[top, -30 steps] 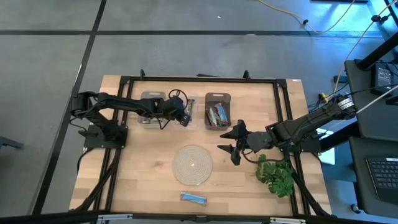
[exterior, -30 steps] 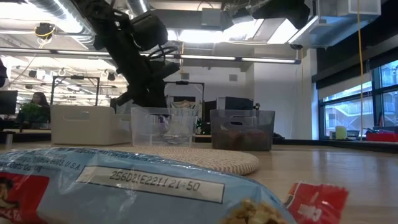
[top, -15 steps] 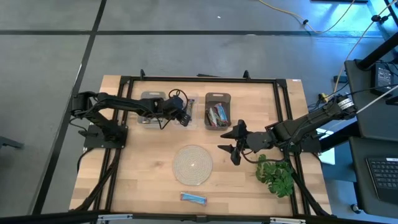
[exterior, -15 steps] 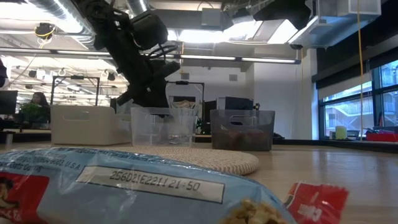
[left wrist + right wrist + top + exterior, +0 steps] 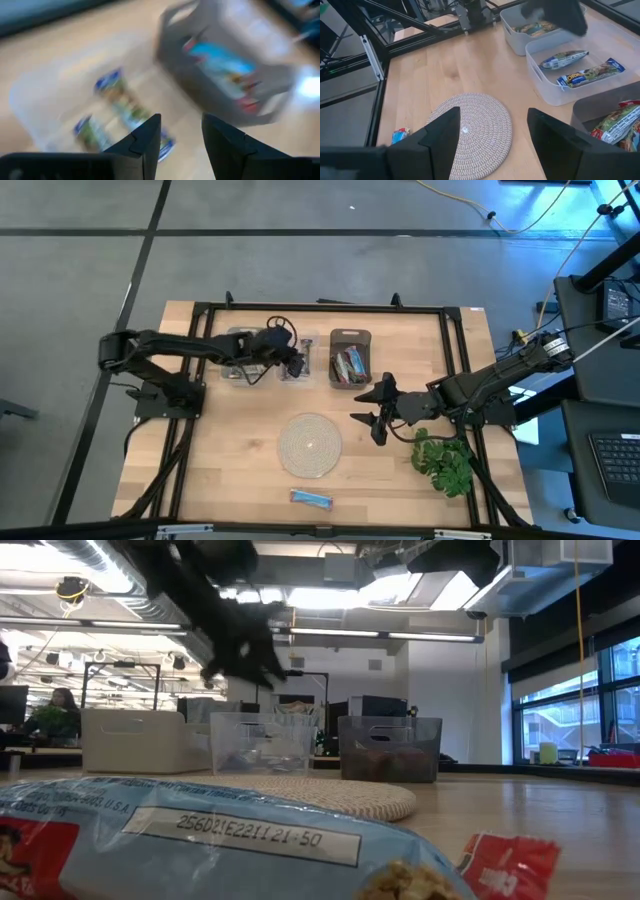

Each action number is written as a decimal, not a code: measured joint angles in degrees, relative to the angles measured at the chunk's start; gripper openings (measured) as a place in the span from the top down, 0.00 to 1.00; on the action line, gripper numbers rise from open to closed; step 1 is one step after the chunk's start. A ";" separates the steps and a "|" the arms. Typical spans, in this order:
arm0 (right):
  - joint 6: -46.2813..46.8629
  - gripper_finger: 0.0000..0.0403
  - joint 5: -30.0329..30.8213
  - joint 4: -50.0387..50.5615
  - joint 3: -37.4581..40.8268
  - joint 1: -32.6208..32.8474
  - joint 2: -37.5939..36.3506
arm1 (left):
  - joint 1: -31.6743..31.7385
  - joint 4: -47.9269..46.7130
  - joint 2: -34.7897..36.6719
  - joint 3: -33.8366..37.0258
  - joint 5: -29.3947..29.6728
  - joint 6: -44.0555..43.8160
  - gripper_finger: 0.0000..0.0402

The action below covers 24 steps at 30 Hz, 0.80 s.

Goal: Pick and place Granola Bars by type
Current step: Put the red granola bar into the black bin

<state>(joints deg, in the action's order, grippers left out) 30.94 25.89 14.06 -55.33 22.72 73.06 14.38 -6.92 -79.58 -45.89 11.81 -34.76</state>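
**One blue bar left on the near edge, both grippers empty**

Nearest to us, at the table's front edge, we see the last loose Granola Bar (image 5: 310,498), blue wrapper, lying flat and alone; it fills the foreground of the low view (image 5: 200,835). Just behind it sits the round woven mat (image 5: 309,445), nothing on it. To the right, the plant (image 5: 445,461) stands by the right arm's base.

The right gripper (image 5: 374,416) waits mid-table beside the mat, fingers wide apart, holding nothing. Farther back, the left gripper (image 5: 297,362) hangs over the clear bin (image 5: 296,368); its wrist view shows the fingers (image 5: 145,142) parted with nothing between them. That bin holds green-and-blue bars (image 5: 590,74). Left of it is a pale bin (image 5: 520,30) with gold-tan bars, right of it the dark bin (image 5: 350,360) with blue and red bars.

Risks, as we judge them: the loose bar is well apart from both grippers, so a long reach is needed, and a flat slick wrapper can slide or be pushed off the near edge on a shallow pinch. The mat lies between the bins and the bar, so a low path could drag across it. The bins stand close together, so a drop could land in the wrong type.
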 joint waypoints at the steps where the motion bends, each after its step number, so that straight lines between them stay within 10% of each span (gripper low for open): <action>1: -0.05 0.42 0.00 -0.02 0.00 0.00 0.00 | -0.45 0.87 1.53 0.00 -0.22 1.45 0.66; 24: -13.39 0.42 -9.62 -12.09 0.00 0.28 9.62 | -34.59 3.89 13.81 0.00 15.13 9.06 0.66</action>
<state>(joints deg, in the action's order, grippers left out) 17.55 16.27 1.97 -55.33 23.00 82.68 -20.20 -3.03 -65.78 -45.89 26.94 -25.70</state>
